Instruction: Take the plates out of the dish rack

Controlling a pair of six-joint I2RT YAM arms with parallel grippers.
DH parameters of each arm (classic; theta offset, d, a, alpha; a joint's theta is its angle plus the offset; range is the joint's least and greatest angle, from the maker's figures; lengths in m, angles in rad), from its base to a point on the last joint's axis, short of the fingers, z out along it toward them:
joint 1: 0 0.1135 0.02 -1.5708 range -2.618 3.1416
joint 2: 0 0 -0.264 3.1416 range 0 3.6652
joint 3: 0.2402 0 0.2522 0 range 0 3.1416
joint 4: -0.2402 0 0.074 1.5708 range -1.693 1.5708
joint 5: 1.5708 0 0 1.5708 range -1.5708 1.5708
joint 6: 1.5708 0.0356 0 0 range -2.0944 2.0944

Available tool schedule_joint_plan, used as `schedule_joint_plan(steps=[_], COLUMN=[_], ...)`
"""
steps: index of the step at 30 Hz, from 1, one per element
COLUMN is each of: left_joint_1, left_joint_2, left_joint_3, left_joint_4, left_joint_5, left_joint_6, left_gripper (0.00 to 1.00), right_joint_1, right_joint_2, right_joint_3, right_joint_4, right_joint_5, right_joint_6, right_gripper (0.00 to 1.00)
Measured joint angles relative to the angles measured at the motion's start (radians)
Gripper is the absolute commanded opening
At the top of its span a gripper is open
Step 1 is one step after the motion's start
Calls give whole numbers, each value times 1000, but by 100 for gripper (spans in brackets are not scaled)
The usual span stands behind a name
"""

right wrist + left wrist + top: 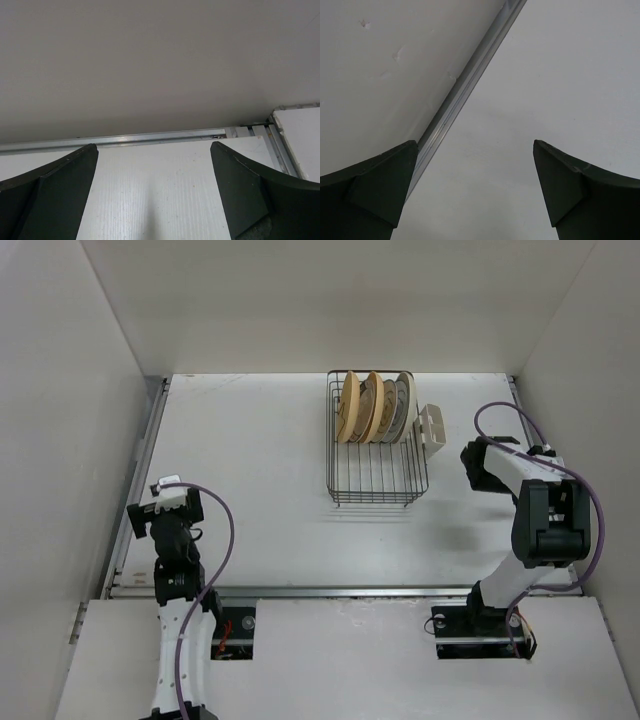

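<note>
My left arm [178, 580] has black joints, white shells on its lower links and a white block on the wrist. A purple cable [232, 530] runs along it. My right arm [545, 520] has black joints, two white links and its own purple cable [598, 530]. Both the left gripper [475, 142] and the right gripper [153, 145] carry dark, matte, wedge-shaped fingers with bevelled edges.

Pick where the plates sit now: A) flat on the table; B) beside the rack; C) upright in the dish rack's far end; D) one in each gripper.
C: the plates stand on edge in the far end of the dish rack, and left gripper and right gripper are open, holding nothing.
</note>
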Motion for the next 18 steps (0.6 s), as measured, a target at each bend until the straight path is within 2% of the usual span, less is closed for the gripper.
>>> schedule_joint_plan(steps=[6,9,12,13,15,18], left_joint_1=[-3,-3,-3,-3,-3,-7], left_joint_2=[-9,-11,16,47,130,310], left_joint_3=[-11,37,178,257,433,733], left_joint_4=[4,-87,-240,-297,-363,-413], left_joint_5=[-4,112,284,360,475,578], left_joint_6=[6,67,173,220,276,286], left_gripper=[100,100,100,100,100,100], right_joint_1=[0,5,27,43,76,108], right_joint_2=[0,-19,-72,-92,-131,-217], right_joint_3=[75,206,377,446,562,616], right_joint_4=[-3,-1,10,34,226,561], right_joint_5=[-5,-6,-5,-14,-75,-415], right_joint_6=[-83,-186,-290,-387,-724,-1177], right_gripper=[100,100,100,100,100,100])
